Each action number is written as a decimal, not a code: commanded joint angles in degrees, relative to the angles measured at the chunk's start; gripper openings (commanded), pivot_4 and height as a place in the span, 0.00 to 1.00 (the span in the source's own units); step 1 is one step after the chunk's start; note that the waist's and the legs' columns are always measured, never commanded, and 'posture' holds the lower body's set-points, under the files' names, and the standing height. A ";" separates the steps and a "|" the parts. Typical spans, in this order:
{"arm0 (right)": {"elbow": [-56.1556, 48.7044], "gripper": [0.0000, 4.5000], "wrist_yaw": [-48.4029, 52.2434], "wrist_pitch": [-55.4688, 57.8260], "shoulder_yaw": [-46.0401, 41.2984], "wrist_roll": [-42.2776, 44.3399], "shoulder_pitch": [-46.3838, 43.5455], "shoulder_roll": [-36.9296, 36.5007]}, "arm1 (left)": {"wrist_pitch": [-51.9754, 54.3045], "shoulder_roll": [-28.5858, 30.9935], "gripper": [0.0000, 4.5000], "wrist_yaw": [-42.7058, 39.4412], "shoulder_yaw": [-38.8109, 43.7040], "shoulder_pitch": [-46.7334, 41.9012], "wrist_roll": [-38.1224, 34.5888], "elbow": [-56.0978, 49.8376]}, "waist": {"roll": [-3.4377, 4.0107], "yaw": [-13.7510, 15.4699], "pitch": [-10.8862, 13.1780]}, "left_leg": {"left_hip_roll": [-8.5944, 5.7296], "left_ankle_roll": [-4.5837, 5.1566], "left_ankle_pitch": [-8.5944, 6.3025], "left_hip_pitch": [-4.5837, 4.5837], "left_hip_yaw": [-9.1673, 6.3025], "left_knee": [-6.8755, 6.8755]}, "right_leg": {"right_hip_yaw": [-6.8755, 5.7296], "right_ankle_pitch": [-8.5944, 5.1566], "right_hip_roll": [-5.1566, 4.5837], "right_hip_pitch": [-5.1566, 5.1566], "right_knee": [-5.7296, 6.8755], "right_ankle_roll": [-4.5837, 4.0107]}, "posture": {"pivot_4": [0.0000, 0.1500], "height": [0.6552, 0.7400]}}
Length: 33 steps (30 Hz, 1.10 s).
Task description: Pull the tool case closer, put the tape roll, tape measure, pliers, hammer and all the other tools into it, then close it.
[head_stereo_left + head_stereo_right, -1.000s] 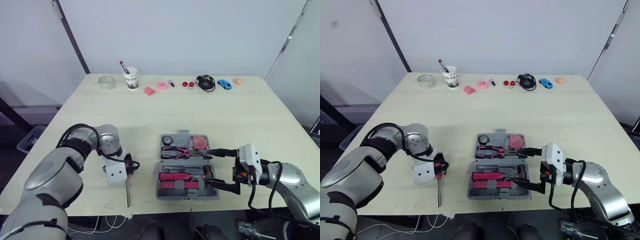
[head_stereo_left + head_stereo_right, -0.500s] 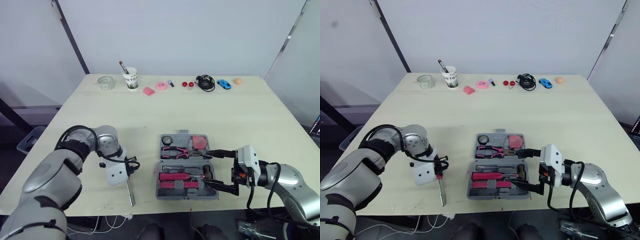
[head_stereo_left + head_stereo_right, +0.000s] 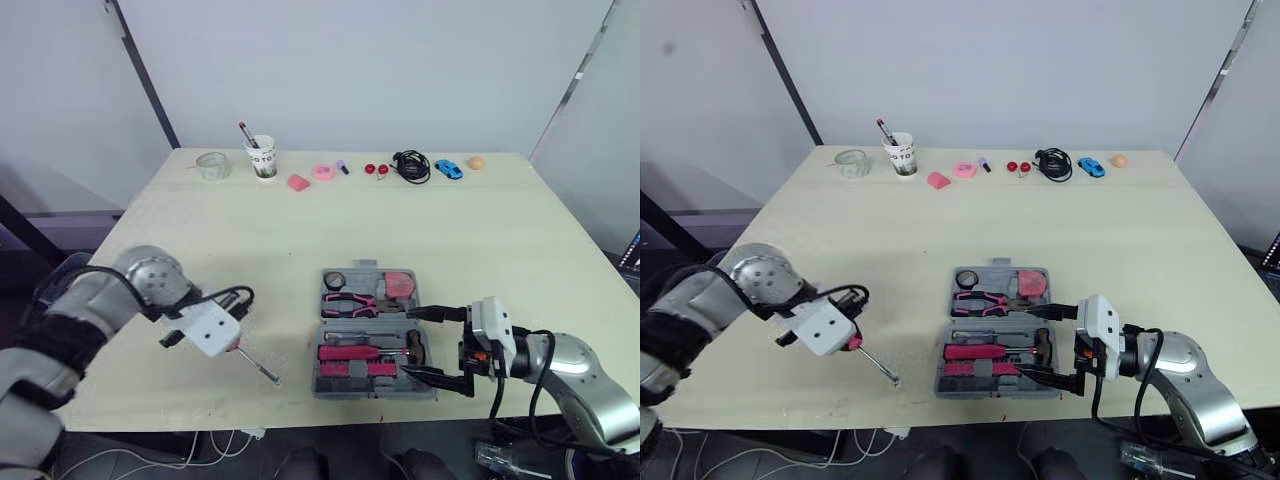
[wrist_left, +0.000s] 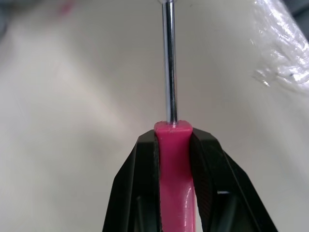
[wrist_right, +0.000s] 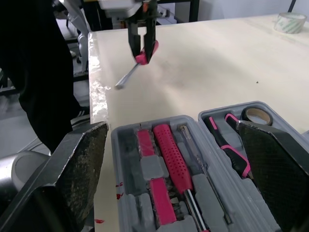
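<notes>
Pink screwdriver (image 3: 256, 364) handle is clamped between the two black fingers of the left pincer (image 3: 232, 344). The metal shaft sticks out past the fingertips, slanting down toward the bench (image 3: 300, 230) and toward the case. Can't tell if the shaft tip touches the bench. Left arm comes in over the near-left corner of the bench, forearm angled inward, wrist low, white wrist block just behind the pincer. Screwdriver sits left of the tool case (image 3: 372, 390), apart from it.

Right arm comes in from the near-right side, forearm roughly level and pointing left at the case. Right pincer (image 3: 405, 341) is spread wide, one finger along the far half's right side, the other at the near-right corner, both reaching in over the case's right edge. Can't tell if they touch it.

Tool case is grey, lying open flat, near the front edge of the bench and right of centre. Far half holds the tape roll (image 3: 335, 279), pink-handled pliers (image 3: 350, 303) and the pink tape measure (image 3: 400, 285). Near half holds the hammer (image 3: 362, 352) with its pink grip, plus a row of small bits.

Along the far edge: clear round item (image 3: 212, 164), white cup (image 3: 262, 158) with a pen in it, small pink bits, black cable (image 3: 411, 165), blue toy car (image 3: 449, 168), orange ball (image 3: 477, 161). Cup has dark lettering, too small to read. No other readable labels.
</notes>
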 commanded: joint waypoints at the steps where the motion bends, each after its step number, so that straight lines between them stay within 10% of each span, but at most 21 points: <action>1: -1.14 1.00 0.36 -0.70 -0.94 0.77 -0.68 -0.29 | 12.29 1.01 0.09 3.68 7.01 4.56 -3.61 -8.45 | 0.01 0.02 0.01 | 0.00 0.00 0.00 0.01 0.00 0.00 | 0.00 0.00 0.00 0.00 0.00 0.00 | 1.00 1.00; 15: 1.69 1.00 3.07 -1.11 -3.54 1.84 -2.80 -2.45 | 71.48 -13.27 0.09 29.85 34.66 22.91 -20.18 -35.66 | 0.06 0.04 0.05 | -0.01 -0.01 0.00 0.05 -0.06 0.00 | -0.02 -0.01 0.02 0.00 0.06 0.00 | 1.00 1.00; 30: 2.18 1.00 2.99 -0.60 -5.16 3.56 -4.20 -2.34 | 111.39 -33.14 0.09 55.92 35.98 15.30 -20.12 -41.71 | -0.06 -0.18 -0.02 | -0.11 -0.02 0.01 0.10 -0.25 0.02 | 0.02 0.00 0.03 0.04 0.13 -0.02 | 1.00 1.00; 33: 2.52 1.00 2.96 -1.20 -5.46 3.59 -3.84 -2.38 | 111.57 -36.50 0.46 59.21 36.45 14.20 -19.66 -39.16 | -0.12 0.17 -0.03 | -0.14 -0.02 0.01 0.09 -0.34 0.02 | 0.05 0.01 0.00 0.04 0.11 -0.02 | 1.00 1.00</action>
